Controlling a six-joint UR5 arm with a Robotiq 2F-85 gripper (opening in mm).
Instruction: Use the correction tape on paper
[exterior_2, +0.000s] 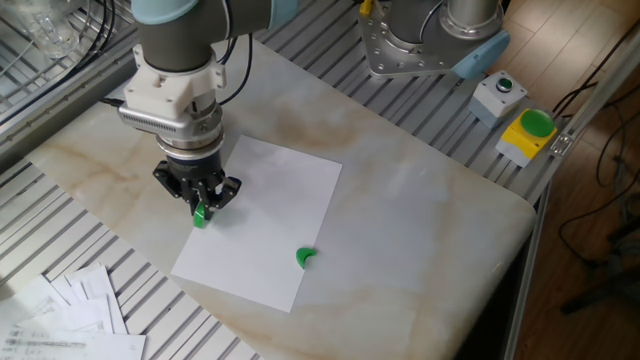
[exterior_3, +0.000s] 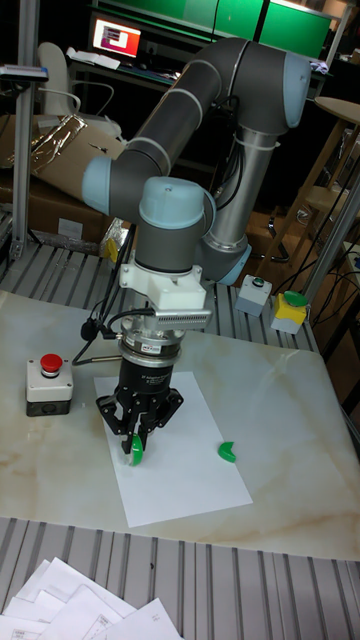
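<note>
Nearest the camera, at the table's front edge, lies a fan of small printed sheets (exterior_2: 70, 310), which I leave alone. Just beyond them starts the paper (exterior_2: 265, 225), one blank white sheet flat on the marble table (exterior_2: 420, 215). It looks thin and light, and nothing that I can see pins it down, so I judge a sideways drag could slide or wrinkle it.

On the sheet's near right part sits a small green crescent piece (exterior_2: 305, 257), well apart from my tool.

Over the sheet's left edge the gripper (exterior_2: 200, 205) points straight down, its fingers clamped on the correction tape (exterior_3: 136, 451). Only the green lower part shows below the fingertips, at or just above the paper; I cannot tell whether it touches. The dispenser reads as a light, rigid plastic shell, probably smooth and apt to twist in the grasp, so I would hold it across its flat sides, high enough to leave the tip free, and press gently.

Farther back stand a grey box with a green button (exterior_3: 48, 385) and the yellow and green button unit (exterior_2: 528, 130).
</note>
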